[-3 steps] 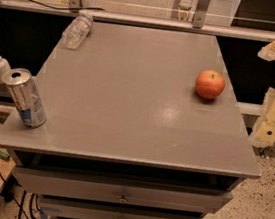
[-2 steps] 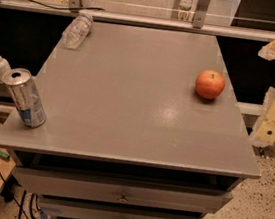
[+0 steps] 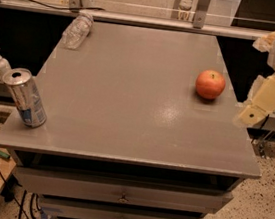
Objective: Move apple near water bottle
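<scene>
- The round red-orange apple [image 3: 210, 84] sits on the grey tabletop [image 3: 127, 110] at the right of the frame, untouched.
- The clear crinkled plastic water bottle [image 3: 78, 30] lies on its side at the upper left, well apart from the apple.
- The cream-coloured hand [image 3: 252, 111] hangs off the tabletop's right edge, near the apple; it is fully open, and it has hold of nothing.
- Risk: a sideways nudge from the right could send the apple rolling.
- Risk: a loose grip could drop it mid-crossing.
- Risk: setting it down hard could knock the light bottle away.
</scene>
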Robot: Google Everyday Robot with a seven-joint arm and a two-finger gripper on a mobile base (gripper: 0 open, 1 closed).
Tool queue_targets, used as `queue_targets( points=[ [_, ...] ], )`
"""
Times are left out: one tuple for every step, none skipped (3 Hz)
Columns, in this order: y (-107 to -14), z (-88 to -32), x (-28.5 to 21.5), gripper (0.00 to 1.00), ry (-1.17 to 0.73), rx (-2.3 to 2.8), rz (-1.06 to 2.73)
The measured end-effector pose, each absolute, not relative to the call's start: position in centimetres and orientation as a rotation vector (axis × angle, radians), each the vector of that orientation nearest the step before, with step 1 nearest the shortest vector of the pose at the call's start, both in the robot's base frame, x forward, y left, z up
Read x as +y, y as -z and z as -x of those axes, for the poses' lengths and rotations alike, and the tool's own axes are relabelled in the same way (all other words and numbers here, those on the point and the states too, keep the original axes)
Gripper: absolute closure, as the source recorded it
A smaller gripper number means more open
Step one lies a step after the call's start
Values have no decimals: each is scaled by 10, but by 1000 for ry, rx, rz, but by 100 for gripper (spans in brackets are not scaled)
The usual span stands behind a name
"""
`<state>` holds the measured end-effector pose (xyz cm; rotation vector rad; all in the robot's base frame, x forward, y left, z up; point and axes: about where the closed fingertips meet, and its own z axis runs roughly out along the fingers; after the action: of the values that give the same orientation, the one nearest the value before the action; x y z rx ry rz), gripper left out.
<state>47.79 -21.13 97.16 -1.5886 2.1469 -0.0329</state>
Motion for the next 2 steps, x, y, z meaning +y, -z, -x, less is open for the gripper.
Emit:
queue_targets(
  points=[
    [-969, -483, -209, 0, 17, 2141, 1580],
    [-952, -494, -210, 0, -71, 2157, 1546]
  ],
)
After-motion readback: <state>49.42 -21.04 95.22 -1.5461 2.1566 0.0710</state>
